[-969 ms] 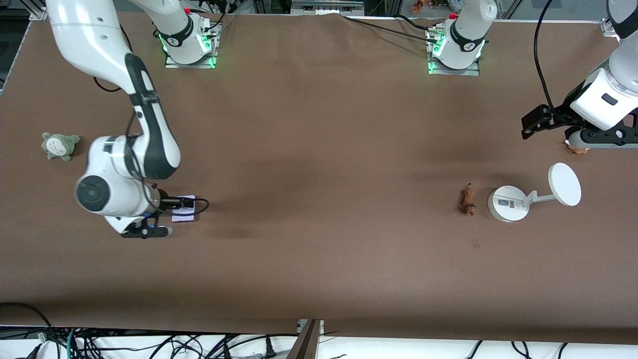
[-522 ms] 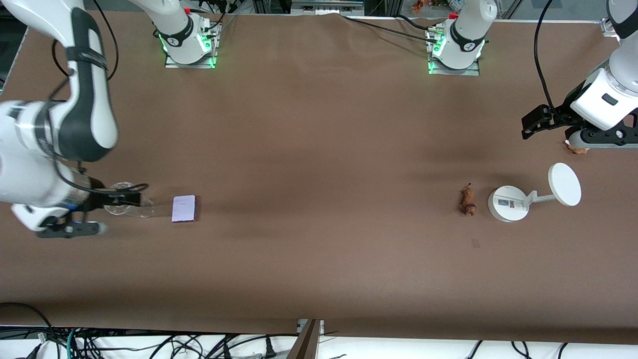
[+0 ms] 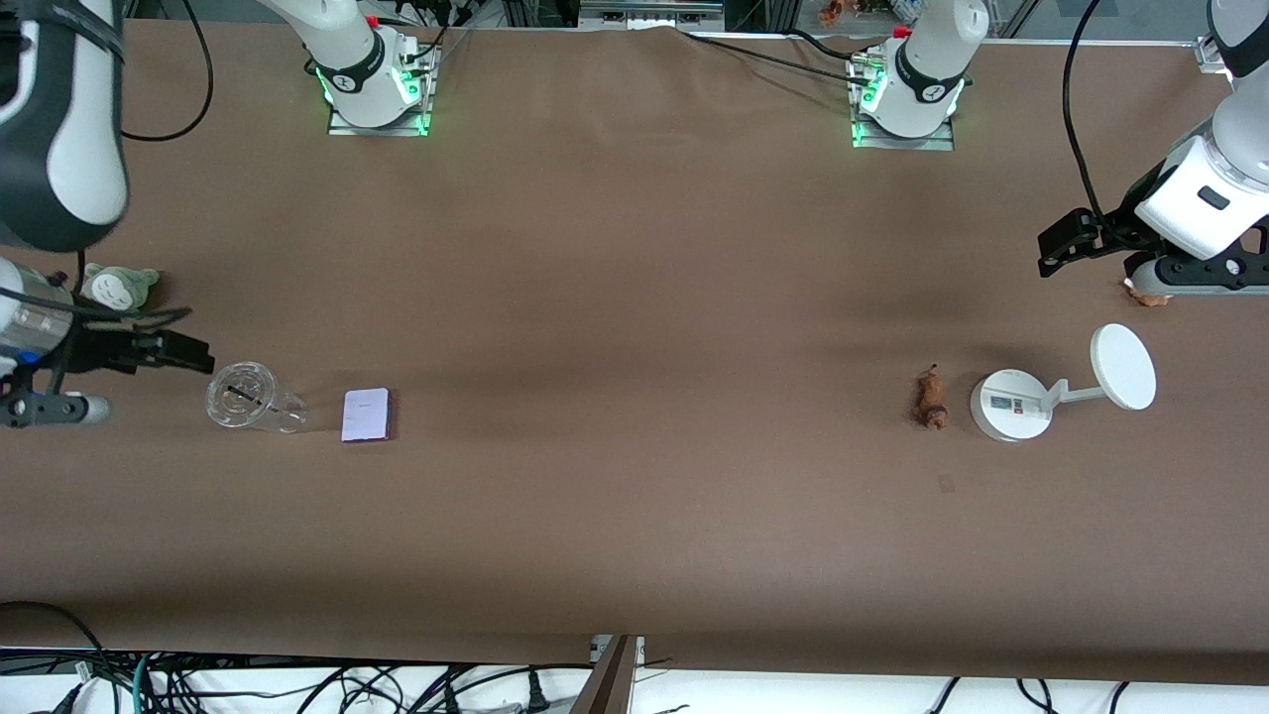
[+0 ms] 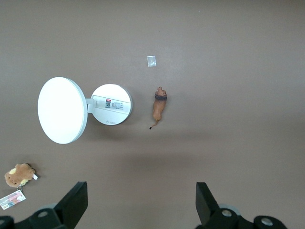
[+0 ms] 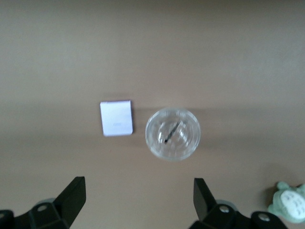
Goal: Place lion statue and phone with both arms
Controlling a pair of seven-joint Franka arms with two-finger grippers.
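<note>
The phone point(image 3: 366, 414), a flat pale lavender rectangle, lies on the brown table toward the right arm's end, beside a clear glass point(image 3: 243, 397). It also shows in the right wrist view point(image 5: 116, 118). My right gripper point(image 3: 45, 409) point(image 5: 138, 205) is open and empty, up in the air past the glass near the table's end. The lion statue point(image 3: 930, 398) point(image 4: 159, 106), small and orange-brown, lies beside the white stand point(image 3: 1011, 404). My left gripper point(image 3: 1190, 276) point(image 4: 141, 210) is open and empty, held high over the left arm's end of the table.
The stand's disc point(image 3: 1123, 366) point(image 4: 62, 117) reaches toward the left arm's end. A brown plush with a card tag point(image 3: 1148, 294) point(image 4: 19, 174) lies under the left hand. A grey-green plush point(image 3: 119, 288) point(image 5: 288, 200) sits near the right hand.
My right arm has swung away from over the phone toward its end of the table, uncovering the phone and the glass. The left arm has not moved.
</note>
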